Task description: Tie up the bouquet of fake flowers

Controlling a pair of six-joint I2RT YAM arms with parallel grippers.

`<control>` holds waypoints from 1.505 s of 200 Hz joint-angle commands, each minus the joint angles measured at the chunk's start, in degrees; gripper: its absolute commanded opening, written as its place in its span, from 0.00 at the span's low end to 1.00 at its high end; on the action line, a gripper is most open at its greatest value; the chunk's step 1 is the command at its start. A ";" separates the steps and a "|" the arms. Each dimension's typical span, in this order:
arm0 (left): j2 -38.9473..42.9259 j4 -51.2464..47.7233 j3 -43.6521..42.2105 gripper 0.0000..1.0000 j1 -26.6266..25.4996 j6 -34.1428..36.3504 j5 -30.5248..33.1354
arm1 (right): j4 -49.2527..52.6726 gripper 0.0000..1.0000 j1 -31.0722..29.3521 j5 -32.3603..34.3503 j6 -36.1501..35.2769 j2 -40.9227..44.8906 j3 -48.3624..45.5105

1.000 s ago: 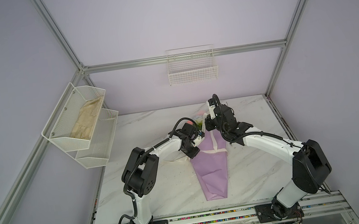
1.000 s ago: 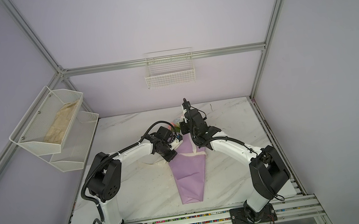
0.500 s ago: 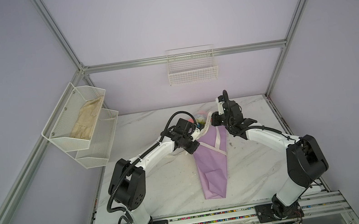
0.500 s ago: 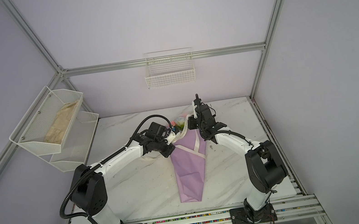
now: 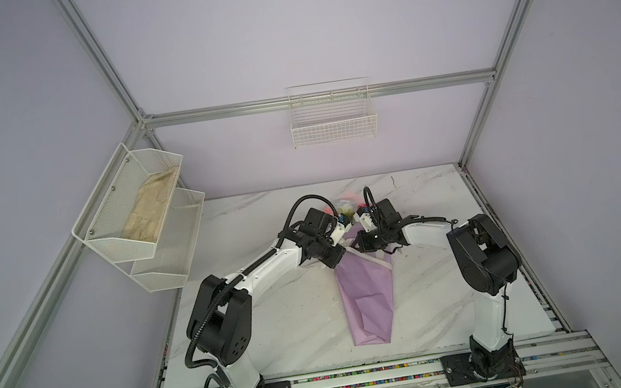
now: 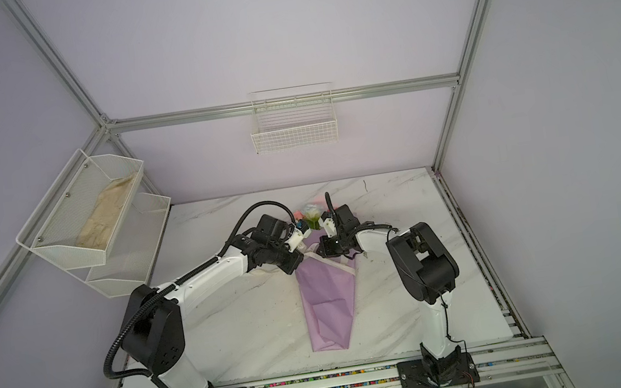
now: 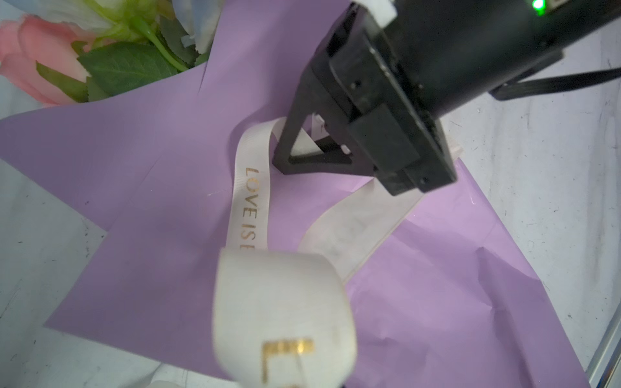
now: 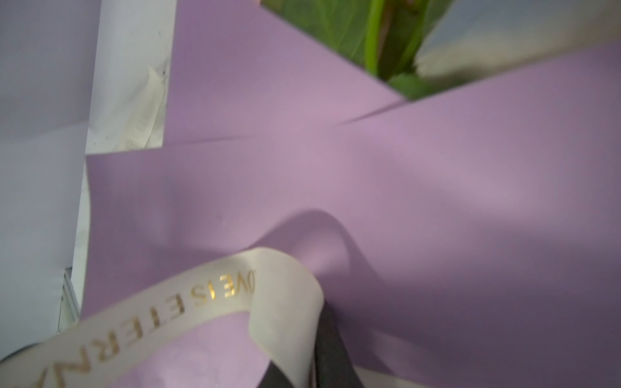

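Lying lengthwise on the marble worktop (image 5: 277, 323), the bouquet of fake flowers (image 5: 365, 290) pointed its narrow lilac-paper tail toward the robot's bases and its roses (image 5: 345, 206) toward the back wall. Both arms met at its neck, just below the blooms, one from each side and about equally near. A cream ribbon (image 7: 250, 201) with gold lettering crossed the paper there. The left fingers (image 5: 339, 260) were closed, apparently pinching one ribbon loop. The right fingers (image 7: 292, 141) stood narrowly apart with ribbon threaded between them; whether they gripped it could not be told.
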State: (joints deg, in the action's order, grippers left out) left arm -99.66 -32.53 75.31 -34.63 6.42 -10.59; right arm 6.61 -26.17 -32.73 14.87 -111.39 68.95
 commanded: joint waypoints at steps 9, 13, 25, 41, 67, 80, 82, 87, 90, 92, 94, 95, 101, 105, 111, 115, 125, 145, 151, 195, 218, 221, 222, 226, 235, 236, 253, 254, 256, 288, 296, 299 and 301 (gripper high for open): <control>1.51 4.01 -2.88 0.00 -0.02 -2.24 1.21 | 12.18 0.19 -1.23 -8.59 -9.49 2.33 0.40; 1.44 4.20 -2.89 0.00 0.00 -2.56 1.52 | 13.13 0.20 -1.41 -7.77 -10.28 2.91 0.21; 1.15 4.22 -2.80 0.00 0.18 -3.31 2.46 | 15.20 0.23 -1.61 -6.26 -12.08 4.89 -0.54; 0.82 4.51 -2.71 0.00 0.44 -4.22 3.09 | 19.03 0.30 -1.63 -3.42 -13.77 7.35 -0.61; 0.36 5.07 -2.71 0.00 0.97 -5.40 2.56 | 20.26 0.41 -1.67 -9.56 -16.29 9.79 -2.29; 0.08 5.16 -2.48 0.01 1.11 -5.53 1.78 | 21.84 0.55 -1.67 -7.51 -16.41 9.53 -1.81; -0.08 5.17 -2.46 0.01 1.14 -5.49 1.73 | 21.86 0.56 -1.62 -6.49 -16.14 9.57 -1.85; -0.18 5.11 -2.36 0.01 1.15 -5.52 1.69 | 21.95 0.56 -1.62 -4.17 -15.48 9.71 -1.91; -0.20 5.11 -2.28 0.01 1.15 -5.58 1.63 | 22.00 0.56 -1.62 -2.48 -14.99 9.85 -1.81; -0.26 5.09 -2.34 0.01 1.15 -5.63 1.63 | 22.12 0.56 -1.65 -1.34 -14.77 10.05 -1.76; -0.31 5.11 -2.29 0.01 1.19 -5.63 1.58 | 22.13 0.56 -1.63 -0.22 -14.30 10.19 -1.77; -0.34 5.07 -2.28 0.01 1.21 -5.63 1.56 | 22.08 0.57 -1.57 0.30 -14.10 10.30 -1.74; -0.36 4.98 -2.21 0.01 1.23 -5.64 1.46 | 21.63 0.58 -1.44 3.65 -12.82 11.14 -1.78; -0.36 4.92 -2.21 0.01 1.23 -5.56 1.45 | 21.10 0.58 -1.40 5.33 -12.12 11.98 -2.03; -0.28 4.85 -2.27 0.01 1.23 -5.55 1.45 | 20.53 0.58 -1.37 7.71 -11.04 13.30 -2.29; -0.20 4.84 -2.34 0.01 1.30 -5.62 1.45 | 20.34 0.58 -1.38 9.42 -10.30 14.29 -2.38; -0.10 4.92 -2.45 0.01 1.33 -5.54 1.40 | 18.74 0.58 -1.38 11.74 -9.17 17.24 -3.45; -0.31 4.89 -2.36 0.02 1.56 -5.71 0.98 | 11.77 0.58 -1.42 14.26 -7.34 25.08 -9.16; -0.43 4.89 -2.23 0.02 1.57 -5.76 0.61 | 9.33 0.58 -1.34 14.11 -7.32 27.50 -11.23; -1.72 4.81 -1.42 0.02 1.67 -6.18 -0.96 | 0.83 0.48 -4.77 4.98 -4.92 36.12 -21.32; -2.54 4.06 -0.78 0.02 1.76 -6.31 -1.07 | 4.04 0.45 -8.54 17.57 5.34 33.07 -20.52; -2.61 4.01 -0.73 0.02 1.76 -6.29 -0.96 | 4.83 0.46 -8.54 17.41 6.81 31.95 -20.18; -2.63 3.95 -0.71 0.02 1.76 -6.27 -0.99 | 5.00 0.46 -8.54 17.42 7.40 31.59 -20.04; -2.73 3.94 -0.69 0.02 1.83 -6.36 -1.00 | 5.41 0.47 -8.59 16.80 9.38 30.88 -19.77; -2.74 3.96 -0.69 0.02 1.87 -6.34 -0.95 | 5.00 0.47 -9.35 17.98 15.12 30.28 -19.73; -2.74 3.96 -0.69 0.02 1.86 -6.33 -0.98 | 5.04 0.47 -9.43 18.32 15.86 30.27 -19.81; -3.21 3.72 -0.21 0.02 1.94 -6.41 -1.08 | 2.65 0.49 -10.72 21.98 28.61 31.47 -22.12; -3.24 3.67 -0.19 0.02 1.94 -6.41 -1.09 | 2.50 0.49 -10.82 22.22 29.15 31.57 -22.29; -3.21 3.70 -0.10 0.02 1.94 -6.41 -1.10 | 2.30 0.49 -10.94 22.72 30.12 31.85 -22.54; -3.02 3.59 0.14 0.03 1.94 -6.42 -1.96 | 2.81 0.55 -12.19 28.69 39.44 30.81 -23.21; -3.15 3.61 0.28 0.03 1.94 -6.42 -2.14 | 3.26 0.55 -12.21 28.92 41.13 29.62 -22.54; -3.25 3.61 0.30 0.03 1.92 -6.42 -2.17 | 3.32 0.55 -12.28 29.09 41.73 29.15 -22.30; -3.26 3.62 0.33 0.03 1.93 -6.42 -2.25 | 3.30 0.55 -12.40 29.23 42.12 28.89 -22.22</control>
State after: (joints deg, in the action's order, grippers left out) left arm -103.20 -29.45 74.19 -33.01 0.56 -10.90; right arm 10.72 -37.95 -8.45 45.50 -80.75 46.09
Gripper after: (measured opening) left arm 0.047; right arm 0.545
